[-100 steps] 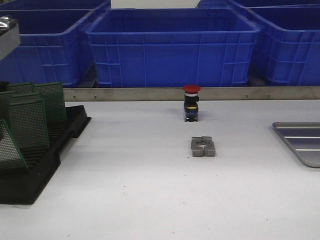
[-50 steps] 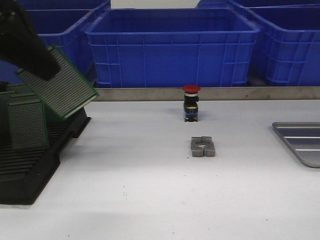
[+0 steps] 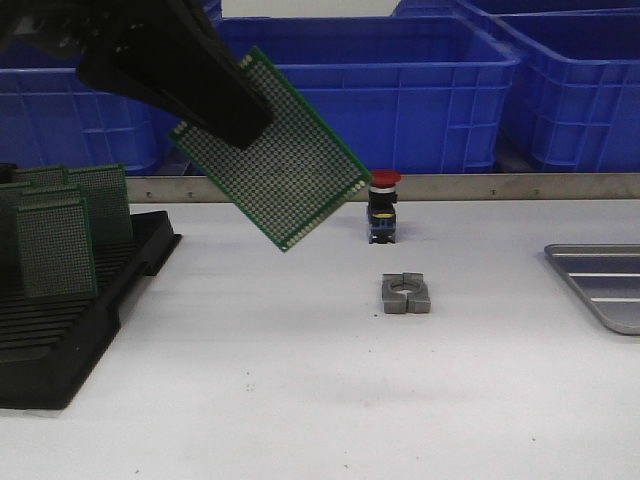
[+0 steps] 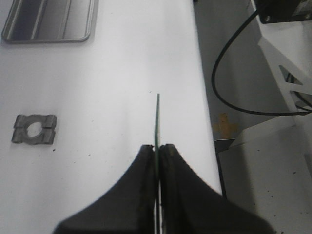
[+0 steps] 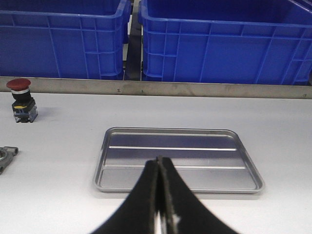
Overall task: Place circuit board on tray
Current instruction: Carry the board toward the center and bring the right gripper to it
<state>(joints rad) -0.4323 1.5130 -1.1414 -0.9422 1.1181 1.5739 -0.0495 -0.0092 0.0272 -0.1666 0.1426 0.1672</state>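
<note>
My left gripper (image 3: 228, 112) is shut on a green perforated circuit board (image 3: 275, 150) and holds it tilted, high above the table left of centre. In the left wrist view the board (image 4: 157, 119) shows edge-on between the closed fingers (image 4: 141, 165). The grey metal tray (image 3: 603, 281) lies at the table's right edge, partly cut off. It shows whole and empty in the right wrist view (image 5: 175, 138), just beyond my right gripper (image 5: 159, 158), which is shut and empty. The tray also shows in the left wrist view (image 4: 48, 38).
A black slotted rack (image 3: 70, 330) with several more green boards (image 3: 55, 245) stands at the left. A red-capped push button (image 3: 383, 205) and a grey metal clamp block (image 3: 406, 294) sit mid-table. Blue bins (image 3: 345, 95) line the back behind a metal rail.
My left arm has lifted the circuit board out of the rack and carried it up and to the right, toward the table's middle. The right gripper shows no earlier frame.
</note>
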